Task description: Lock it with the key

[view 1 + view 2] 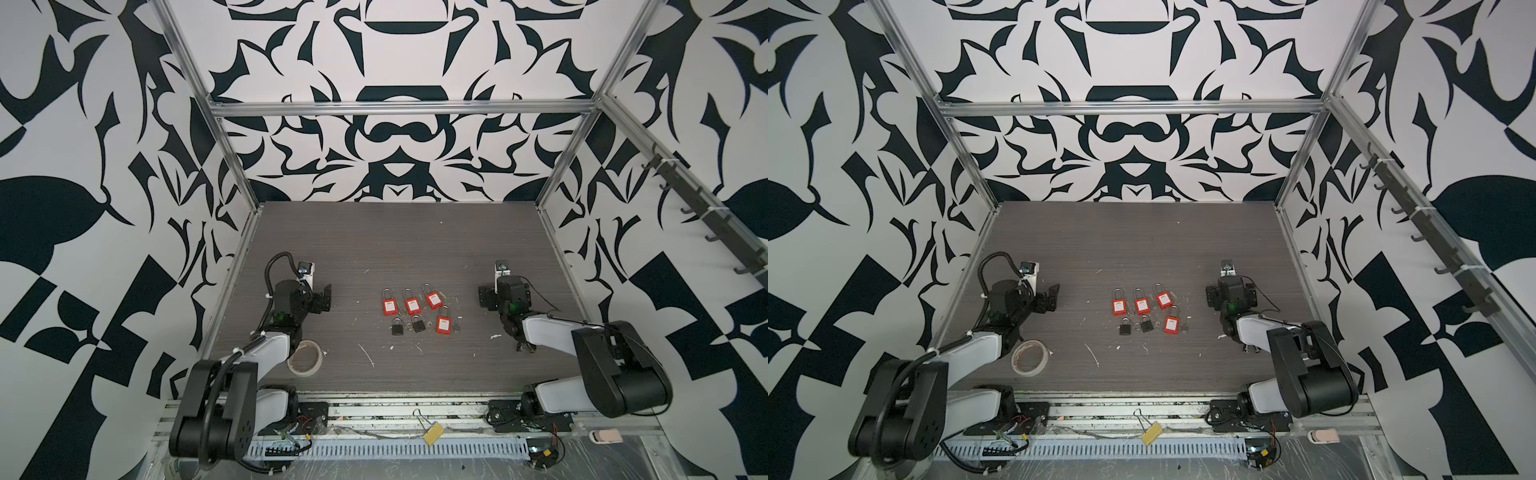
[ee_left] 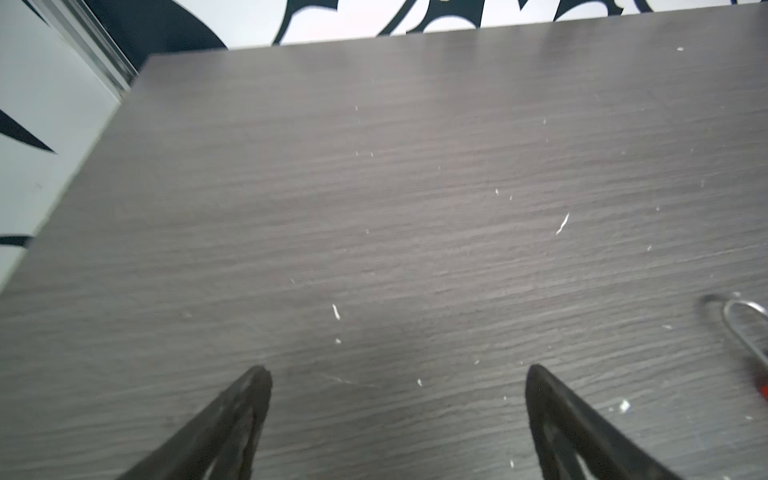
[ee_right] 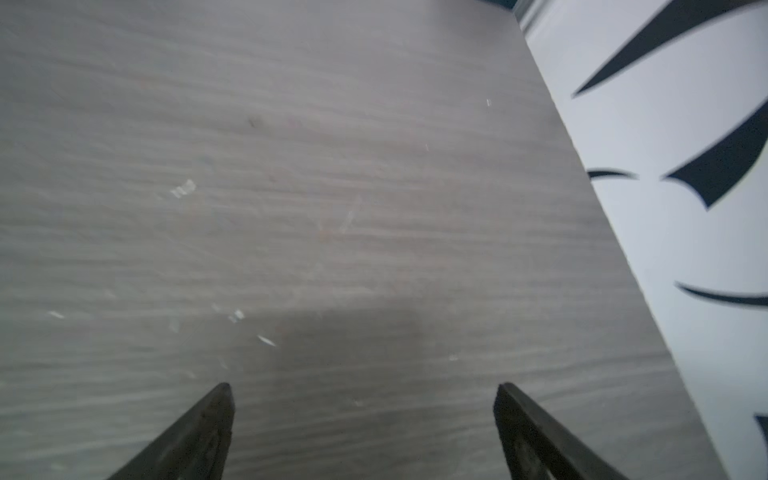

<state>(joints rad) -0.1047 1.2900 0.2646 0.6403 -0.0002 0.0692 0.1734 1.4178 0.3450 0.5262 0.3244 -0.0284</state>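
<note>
Table [image 1: 374,245] centre: four red padlocks [image 1: 412,306], two black padlocks [image 1: 397,328], key [image 1: 457,327]; tape [image 1: 305,358] front-left; left hand [image 2: 397,372], right hand [image 3: 361,388] spread apart, empty.

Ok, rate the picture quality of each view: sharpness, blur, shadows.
Both top views: sharp and evenly lit, the red plastic padlocks crisp, no glare. Left wrist view: grey woodgrain table fairly sharp; silver padlock shackle at the edge soft. Right wrist view: smeared throughout, a faint shadow on the table ahead of the open right gripper.
</note>
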